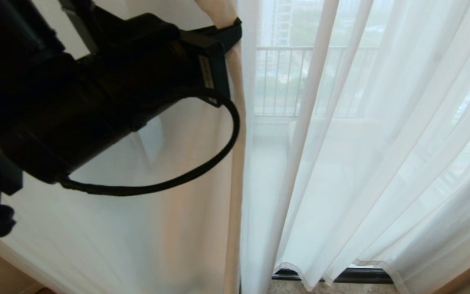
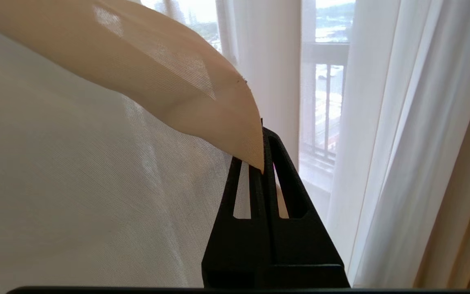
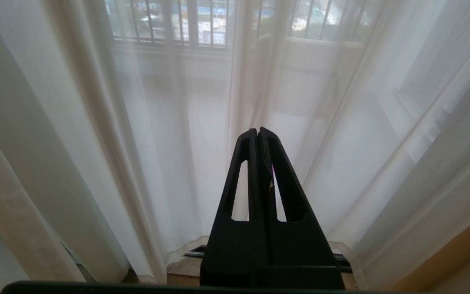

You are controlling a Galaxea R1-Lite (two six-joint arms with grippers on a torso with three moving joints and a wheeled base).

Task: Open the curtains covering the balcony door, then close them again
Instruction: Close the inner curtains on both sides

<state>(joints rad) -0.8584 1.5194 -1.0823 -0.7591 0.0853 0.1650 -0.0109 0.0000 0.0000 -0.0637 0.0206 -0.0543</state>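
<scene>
The sheer white curtains (image 1: pixel 365 163) fill nearly the whole head view in long vertical folds, hanging to hemmed bottom edges just above the floor (image 1: pixel 333 288), of which only a narrow strip shows. Behind them the balcony door (image 1: pixel 337 275) is almost wholly veiled: only a short dark run of its bottom track is plain below the hems, and its glass cannot be told apart from the fabric over it. Through the weave a pale balcony railing (image 1: pixel 280 77) and hazy buildings show faintly. The left arm (image 1: pixel 96 94) is a large dark mass across the upper left of the head view, cut off by the picture's edge and hiding the curtain behind it, with a black cable (image 1: pixel 186 175) looping below. At its end the left gripper (image 1: pixel 235 34) reaches a bunched, cream-looking fold of the left panel; in the left wrist view the left gripper's (image 2: pixel 262 134) jaws are pressed together on that fold's edge (image 2: pixel 202 102), the fabric draping over and hiding the left finger's tip. The right gripper (image 3: pixel 258 130) appears only in its own wrist view, low before the curtains and apart from them, jaws together and holding nothing.
</scene>
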